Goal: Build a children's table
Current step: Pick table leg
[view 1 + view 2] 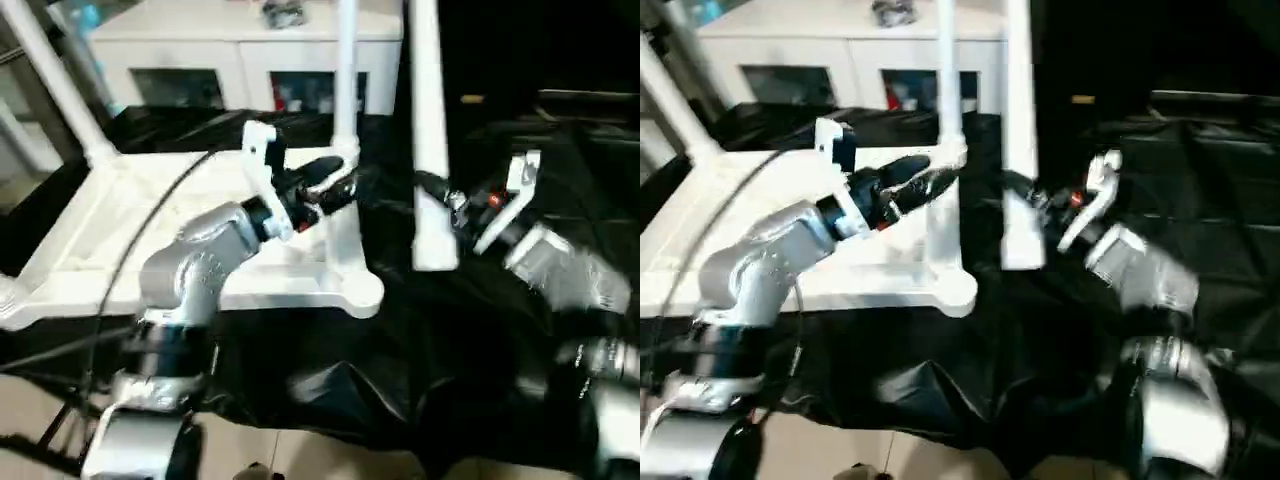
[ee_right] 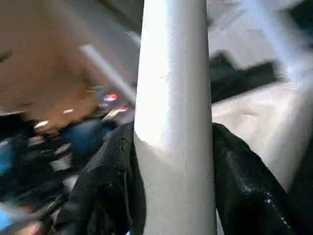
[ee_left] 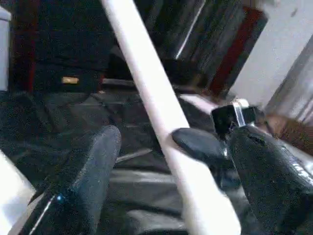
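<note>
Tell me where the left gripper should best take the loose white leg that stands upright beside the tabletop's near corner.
Probably on the leg's plain round shaft above the right gripper, which already clamps it low down. The left gripper is open beside it, so coming level from the tabletop side lets its fingers straddle the tube.

Loose leg (image 1: 428, 130) ran off top edge, upper end unseen. Fitted leg (image 1: 346, 70) also cut by top edge. Far-left leg (image 1: 55, 80) cut at corner. Tabletop (image 1: 150, 250) left part cut by frame edge, middle hidden behind left arm (image 1: 200, 265). Right gripper (image 1: 440, 192) smeared by blur, contact with loose leg hard to read from head view. Cabinet (image 1: 240, 60) contents behind glass too blurred to identify.
</note>
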Robot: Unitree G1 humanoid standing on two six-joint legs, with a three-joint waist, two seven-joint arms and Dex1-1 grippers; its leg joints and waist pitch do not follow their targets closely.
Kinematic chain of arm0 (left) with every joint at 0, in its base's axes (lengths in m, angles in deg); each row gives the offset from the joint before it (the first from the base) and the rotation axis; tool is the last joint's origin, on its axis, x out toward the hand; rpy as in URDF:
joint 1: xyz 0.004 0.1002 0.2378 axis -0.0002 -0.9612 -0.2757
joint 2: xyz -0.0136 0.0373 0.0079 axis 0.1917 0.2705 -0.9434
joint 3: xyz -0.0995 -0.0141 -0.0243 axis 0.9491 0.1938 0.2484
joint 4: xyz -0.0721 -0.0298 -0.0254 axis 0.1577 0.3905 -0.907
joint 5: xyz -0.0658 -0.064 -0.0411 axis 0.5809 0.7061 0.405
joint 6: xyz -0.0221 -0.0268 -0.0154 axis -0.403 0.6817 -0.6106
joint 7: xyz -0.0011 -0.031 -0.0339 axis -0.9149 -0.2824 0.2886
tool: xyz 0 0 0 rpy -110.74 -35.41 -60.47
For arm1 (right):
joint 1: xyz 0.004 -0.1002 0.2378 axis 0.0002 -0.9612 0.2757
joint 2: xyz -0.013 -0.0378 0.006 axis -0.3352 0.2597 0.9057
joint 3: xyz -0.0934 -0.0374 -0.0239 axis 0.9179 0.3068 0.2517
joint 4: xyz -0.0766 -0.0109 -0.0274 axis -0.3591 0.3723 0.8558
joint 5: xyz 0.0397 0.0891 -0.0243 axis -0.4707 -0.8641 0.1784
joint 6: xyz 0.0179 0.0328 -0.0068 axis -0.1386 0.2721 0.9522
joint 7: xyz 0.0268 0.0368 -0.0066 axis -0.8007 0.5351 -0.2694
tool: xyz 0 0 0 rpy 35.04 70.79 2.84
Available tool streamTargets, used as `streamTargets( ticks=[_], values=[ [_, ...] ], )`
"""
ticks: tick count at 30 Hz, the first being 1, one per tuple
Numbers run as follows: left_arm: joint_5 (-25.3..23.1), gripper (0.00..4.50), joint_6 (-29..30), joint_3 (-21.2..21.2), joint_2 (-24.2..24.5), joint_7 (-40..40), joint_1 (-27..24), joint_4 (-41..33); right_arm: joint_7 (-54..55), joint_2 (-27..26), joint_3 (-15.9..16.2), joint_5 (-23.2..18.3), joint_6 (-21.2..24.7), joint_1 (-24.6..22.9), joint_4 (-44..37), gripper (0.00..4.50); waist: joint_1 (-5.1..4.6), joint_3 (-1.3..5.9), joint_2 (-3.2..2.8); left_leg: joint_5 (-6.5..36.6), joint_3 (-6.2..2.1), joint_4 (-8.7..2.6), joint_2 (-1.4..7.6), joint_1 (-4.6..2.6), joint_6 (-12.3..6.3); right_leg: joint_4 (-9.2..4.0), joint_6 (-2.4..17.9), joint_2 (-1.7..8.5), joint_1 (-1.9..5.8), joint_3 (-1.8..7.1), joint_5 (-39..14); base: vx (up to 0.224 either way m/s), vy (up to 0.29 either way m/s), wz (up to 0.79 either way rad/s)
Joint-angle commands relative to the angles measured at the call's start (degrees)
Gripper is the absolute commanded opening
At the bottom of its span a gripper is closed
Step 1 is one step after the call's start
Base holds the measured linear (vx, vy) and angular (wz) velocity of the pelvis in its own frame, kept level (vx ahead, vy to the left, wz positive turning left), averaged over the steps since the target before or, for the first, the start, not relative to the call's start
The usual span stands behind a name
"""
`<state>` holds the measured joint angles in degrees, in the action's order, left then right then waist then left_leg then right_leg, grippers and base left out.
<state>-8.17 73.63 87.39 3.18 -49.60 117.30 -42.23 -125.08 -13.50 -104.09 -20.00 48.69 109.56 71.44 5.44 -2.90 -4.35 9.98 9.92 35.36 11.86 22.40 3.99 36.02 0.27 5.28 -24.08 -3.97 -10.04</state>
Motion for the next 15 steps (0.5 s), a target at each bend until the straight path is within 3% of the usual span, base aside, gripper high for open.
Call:
streamTargets(
  ticks=[1,4,5,6,7,12,13,15],
  values=[
    [2.28,4.03,1.17,1.0,-1.52,-1.12,2.34,0.62,-1.36,-0.82,2.9,-2.39,2.87,-0.35,-6.68,1.82,0.31,4.57,0.65,9.3,0.32,-3.43,0.47,-1.15,-4.58,-4.63,14.01,1.59,3.47,1.33,-11.08,0.0,0.0,0.0],
    [2.44,4.03,1.59,1.1,-3.1,-2.55,3.18,1.93,-1.19,-1.72,5.66,-1.77,4.12,-2.51,-12.01,1.81,0.01,4.21,0.99,11.35,0.18,-3.84,0.23,-0.91,-2.53,-5.27,11.36,1.82,3.69,1.32,-16.25,0.0,0.0,0.0],
    [2.56,4.03,1.82,1.06,-3.5,-3.01,3.23,2.15,-1.22,-1.79,6.17,-1.96,4.74,-2.87,-13.25,1.81,0.01,4.21,0.99,11.35,0.18,-3.84,0.23,-0.91,-2.53,-5.27,11.36,1.82,3.69,1.32,-16.25,0.0,0.0,0.0],
    [2.4,4.03,1.95,0.83,-3.82,-3.32,3.19,2.27,-0.97,-1.82,6.75,-1.96,5.37,-3.22,-14.53,1.81,-0.04,4.15,1.15,11.35,0.16,-3.92,0.05,-0.96,-1.92,-5.66,9.66,1.78,3.66,1.44,-18.46,0.0,0.0,0.0],
    [2.25,4.03,1.99,0.65,-3.95,-3.42,3.06,2.22,-0.72,-1.87,7.15,-1.94,5.69,-3.47,-15.33,1.81,-0.13,4.22,1.09,10.74,-0.01,-4.03,0.09,-0.78,-1.77,-5.58,9.18,1.85,3.76,1.43,-18.61,0.0,0.0,0.0],
    [5.78,4.03,4.76,2.45,-5.35,-4.64,2.59,-0.05,0.76,-1.83,10.72,-0.61,5.75,-4.61,-18.25,1.81,-0.16,4.23,1.51,9.47,-0.05,-4.05,0.12,-0.51,-1.66,-5.51,9.0,1.99,3.7,1.48,-17.7,0.0,0.0,0.0],
    [6.24,4.03,5.33,2.66,-5.41,-4.78,2.35,-0.64,0.77,-1.99,11.42,-0.76,6.04,-4.91,-19.24,1.81,-0.18,4.24,1.85,9.24,0.02,-4.01,0.1,-0.5,-1.84,-5.56,8.93,1.98,3.68,1.5,-17.49,0.0,0.0,0.0],
    [6.92,3.73,6.13,3.36,-5.43,-5.74,1.87,-1.08,1.08,-2.67,12.39,-0.64,5.89,-5.07,-20.4,1.81,-0.08,4.23,1.69,8.65,0.06,-4.01,0.12,-0.54,-2.06,-5.5,8.94,1.98,3.61,1.55,-17.11,0.0,0.0,0.0]
  ],
)
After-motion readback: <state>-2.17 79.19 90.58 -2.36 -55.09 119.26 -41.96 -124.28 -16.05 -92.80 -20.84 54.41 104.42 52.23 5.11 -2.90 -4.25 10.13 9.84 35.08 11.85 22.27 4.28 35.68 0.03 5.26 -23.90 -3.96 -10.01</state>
